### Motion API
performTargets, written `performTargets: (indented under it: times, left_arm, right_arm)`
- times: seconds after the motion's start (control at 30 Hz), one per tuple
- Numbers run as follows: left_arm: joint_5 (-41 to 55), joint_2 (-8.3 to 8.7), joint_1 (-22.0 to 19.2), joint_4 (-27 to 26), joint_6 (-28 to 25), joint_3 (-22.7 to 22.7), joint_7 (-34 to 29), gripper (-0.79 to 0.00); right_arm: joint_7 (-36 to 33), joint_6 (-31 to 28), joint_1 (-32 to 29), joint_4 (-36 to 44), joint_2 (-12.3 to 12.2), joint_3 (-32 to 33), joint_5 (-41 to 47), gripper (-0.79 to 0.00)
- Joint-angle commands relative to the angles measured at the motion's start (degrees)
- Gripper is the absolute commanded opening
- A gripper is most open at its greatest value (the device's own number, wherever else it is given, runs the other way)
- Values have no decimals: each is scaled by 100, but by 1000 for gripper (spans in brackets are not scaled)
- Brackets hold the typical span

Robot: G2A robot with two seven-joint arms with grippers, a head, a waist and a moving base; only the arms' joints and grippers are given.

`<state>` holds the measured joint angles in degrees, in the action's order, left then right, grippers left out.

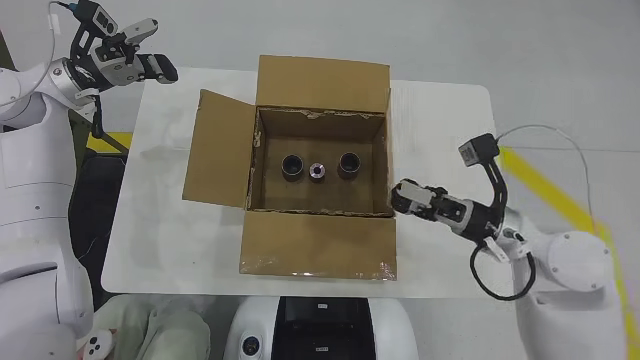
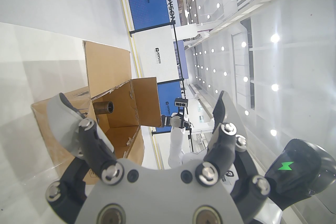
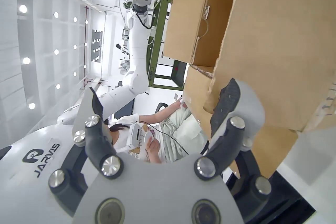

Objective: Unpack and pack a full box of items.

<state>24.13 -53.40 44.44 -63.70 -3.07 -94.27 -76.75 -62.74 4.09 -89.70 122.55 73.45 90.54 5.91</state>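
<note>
An open cardboard box stands in the middle of the white table, flaps folded out. On its floor lie three small metal cylinders in a row: one on the left, a smaller, light silver one in the middle, one on the right. My left gripper is raised over the table's far left corner, open and empty; its wrist view shows the box and one cylinder. My right gripper stands open beside the box's right wall, empty.
Bare table lies to the right of the box and along the left edge. A yellow floor line runs past the table's right side. A seated person holds a controller near the table's front edge.
</note>
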Motion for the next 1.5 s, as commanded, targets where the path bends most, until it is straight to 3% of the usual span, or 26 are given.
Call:
performTargets:
  times: [0.0, 0.43, 0.9, 1.17, 1.47]
  left_arm:
    - [0, 0, 0, 0, 0, 0, 0, 0]
    - [0, 0, 0, 0, 0, 0, 0, 0]
    - [0, 0, 0, 0, 0, 0, 0, 0]
    - [0, 0, 0, 0, 0, 0, 0, 0]
    - [0, 0, 0, 0, 0, 0, 0, 0]
  right_arm:
    - [61, 21, 41, 7, -13, -225, -237, 0]
    - [654, 210, 405, -352, -69, -1300, -1534, 0]
    - [964, 403, 679, -692, -117, -1798, -1954, 0]
    - [990, 388, 738, -681, -151, -1770, -1619, 0]
    - [1203, 139, 435, -350, -256, -763, -814, 0]
